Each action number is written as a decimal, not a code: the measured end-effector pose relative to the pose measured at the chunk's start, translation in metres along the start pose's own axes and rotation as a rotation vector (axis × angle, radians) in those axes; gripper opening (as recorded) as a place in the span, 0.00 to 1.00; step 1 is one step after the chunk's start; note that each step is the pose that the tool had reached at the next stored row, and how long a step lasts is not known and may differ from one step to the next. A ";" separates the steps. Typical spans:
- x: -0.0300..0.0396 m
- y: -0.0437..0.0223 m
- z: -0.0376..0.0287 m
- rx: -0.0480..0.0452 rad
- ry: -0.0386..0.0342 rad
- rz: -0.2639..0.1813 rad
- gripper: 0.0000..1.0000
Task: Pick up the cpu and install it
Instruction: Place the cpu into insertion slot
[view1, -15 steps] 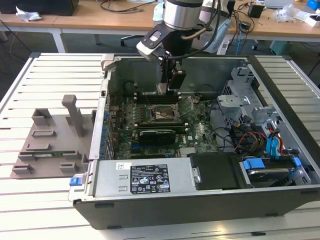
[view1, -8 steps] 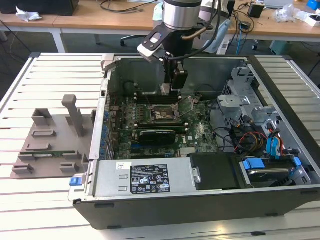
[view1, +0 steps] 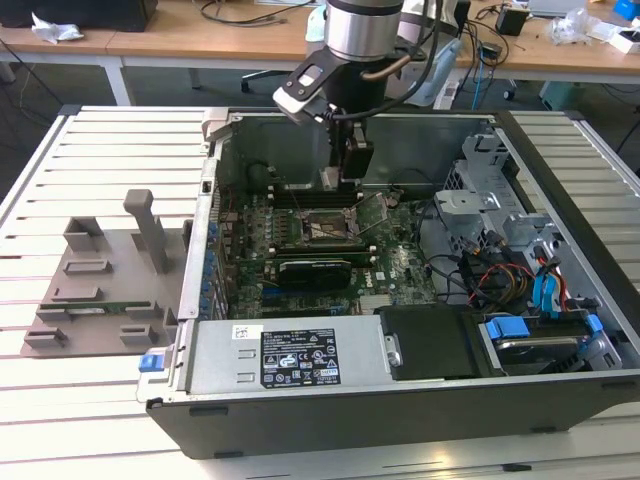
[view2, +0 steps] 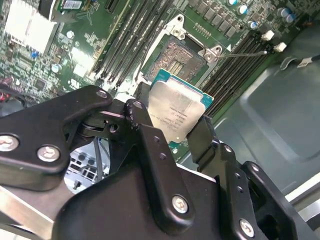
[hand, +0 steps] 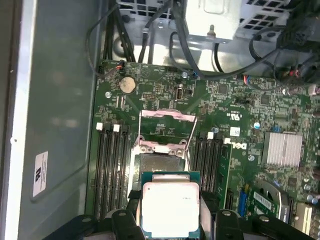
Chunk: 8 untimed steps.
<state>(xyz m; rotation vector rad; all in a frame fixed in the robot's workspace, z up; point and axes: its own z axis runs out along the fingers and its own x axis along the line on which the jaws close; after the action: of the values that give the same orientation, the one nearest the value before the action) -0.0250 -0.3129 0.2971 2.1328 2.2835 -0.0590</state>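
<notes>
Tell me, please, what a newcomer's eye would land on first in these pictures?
The silvery cpu stands out first, clamped in the black hand over the green motherboard. Close beside it lies the open socket, its frame raised. In the exterior view, all this sits inside a large open computer case on a pale slatted table.

Cpu (silver plate up) clamped between jaws, near open socket on motherboard.
</notes>
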 end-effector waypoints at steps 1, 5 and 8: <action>0.0000 0.0000 0.0000 -0.0001 0.0001 0.003 0.55; 0.0000 0.0001 0.0002 -0.0021 0.0001 0.003 0.55; 0.0004 -0.0002 0.0011 -0.0032 0.0001 0.003 0.55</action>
<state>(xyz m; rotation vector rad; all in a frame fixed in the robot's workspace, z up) -0.0253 -0.3125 0.2959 2.1348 2.2788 -0.0552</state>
